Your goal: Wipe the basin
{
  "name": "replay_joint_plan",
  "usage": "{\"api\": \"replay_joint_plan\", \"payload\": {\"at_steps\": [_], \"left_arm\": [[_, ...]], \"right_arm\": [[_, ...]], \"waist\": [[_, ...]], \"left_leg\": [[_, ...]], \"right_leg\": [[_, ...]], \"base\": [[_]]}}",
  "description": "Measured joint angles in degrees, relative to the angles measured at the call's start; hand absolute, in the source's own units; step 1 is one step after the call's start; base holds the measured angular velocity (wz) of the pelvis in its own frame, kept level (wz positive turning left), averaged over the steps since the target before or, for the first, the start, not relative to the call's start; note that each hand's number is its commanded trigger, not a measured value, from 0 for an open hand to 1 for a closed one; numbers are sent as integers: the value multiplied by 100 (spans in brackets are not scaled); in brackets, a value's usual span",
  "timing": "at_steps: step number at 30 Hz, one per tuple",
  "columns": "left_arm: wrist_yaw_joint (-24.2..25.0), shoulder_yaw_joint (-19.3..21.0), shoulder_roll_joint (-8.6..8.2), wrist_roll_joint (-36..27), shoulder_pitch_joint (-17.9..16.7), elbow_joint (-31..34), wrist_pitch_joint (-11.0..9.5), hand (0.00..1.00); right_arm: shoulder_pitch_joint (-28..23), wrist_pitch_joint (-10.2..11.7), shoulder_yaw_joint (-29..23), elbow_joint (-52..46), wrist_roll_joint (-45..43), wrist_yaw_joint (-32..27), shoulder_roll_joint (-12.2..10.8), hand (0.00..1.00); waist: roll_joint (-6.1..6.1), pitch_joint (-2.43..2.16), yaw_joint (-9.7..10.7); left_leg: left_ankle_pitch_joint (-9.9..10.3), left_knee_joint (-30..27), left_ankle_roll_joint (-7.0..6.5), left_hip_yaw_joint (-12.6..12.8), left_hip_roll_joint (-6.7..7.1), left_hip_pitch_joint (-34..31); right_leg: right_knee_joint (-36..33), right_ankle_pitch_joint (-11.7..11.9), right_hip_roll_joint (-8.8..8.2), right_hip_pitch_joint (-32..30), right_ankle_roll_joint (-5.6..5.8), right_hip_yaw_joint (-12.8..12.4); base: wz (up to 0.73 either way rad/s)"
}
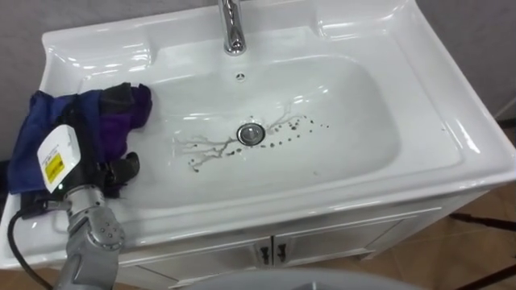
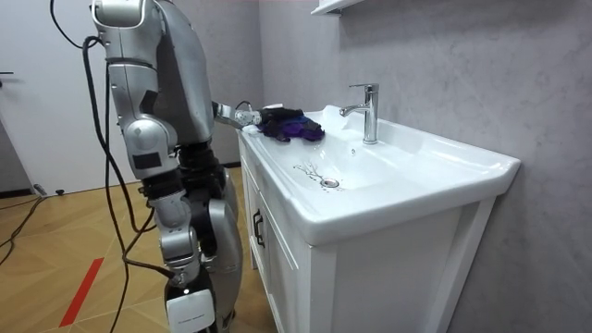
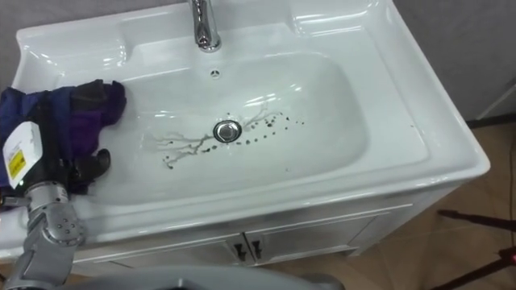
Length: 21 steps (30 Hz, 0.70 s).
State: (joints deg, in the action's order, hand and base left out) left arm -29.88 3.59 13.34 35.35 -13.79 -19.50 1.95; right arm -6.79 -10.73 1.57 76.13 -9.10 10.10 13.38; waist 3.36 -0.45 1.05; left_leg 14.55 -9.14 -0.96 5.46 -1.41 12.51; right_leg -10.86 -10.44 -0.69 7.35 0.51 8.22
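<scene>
A purple and blue cloth lies bunched on the left rim of the white basin, spilling over its inner edge. My left hand rests on the cloth, its dark fingers laid into the folds and the thumb curled at the cloth's near edge. Dark streaks and specks spread around the drain in the bowl. In the room view the robot stands at the basin's front corner, with the left hand reaching onto the cloth. The right hand hangs low by the hip.
A chrome tap stands at the back middle of the basin. Below the bowl is a white cabinet with two door handles. The right rim is bare. Wooden floor shows to the right.
</scene>
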Motion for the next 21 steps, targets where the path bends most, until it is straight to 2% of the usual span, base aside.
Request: {"api": "replay_joint_plan", "payload": {"at_steps": [3,10,21], "left_arm": [[-196,41,-3,61,78,-154,2,100],[-260,265,36,138,213,-210,36,100],[-258,329,24,112,231,-228,39,100]], "right_arm": [[-21,-93,0,-1,2,55,-4,0],[-40,-311,-1,-3,-28,107,-5,0],[-5,-319,-47,-43,-80,83,-4,0]], "waist": [[23,-17,21],[-4,-33,26],[-76,-77,26]], "left_leg": [[-6,14,10,49,-4,26],[-10,45,15,68,1,37],[-11,42,16,67,4,36]], "right_leg": [[0,-9,7,-16,-13,-21],[-89,-10,3,-40,-12,-42],[-86,-19,-4,-9,-10,-36]], "base": [[-11],[0],[0]]}}
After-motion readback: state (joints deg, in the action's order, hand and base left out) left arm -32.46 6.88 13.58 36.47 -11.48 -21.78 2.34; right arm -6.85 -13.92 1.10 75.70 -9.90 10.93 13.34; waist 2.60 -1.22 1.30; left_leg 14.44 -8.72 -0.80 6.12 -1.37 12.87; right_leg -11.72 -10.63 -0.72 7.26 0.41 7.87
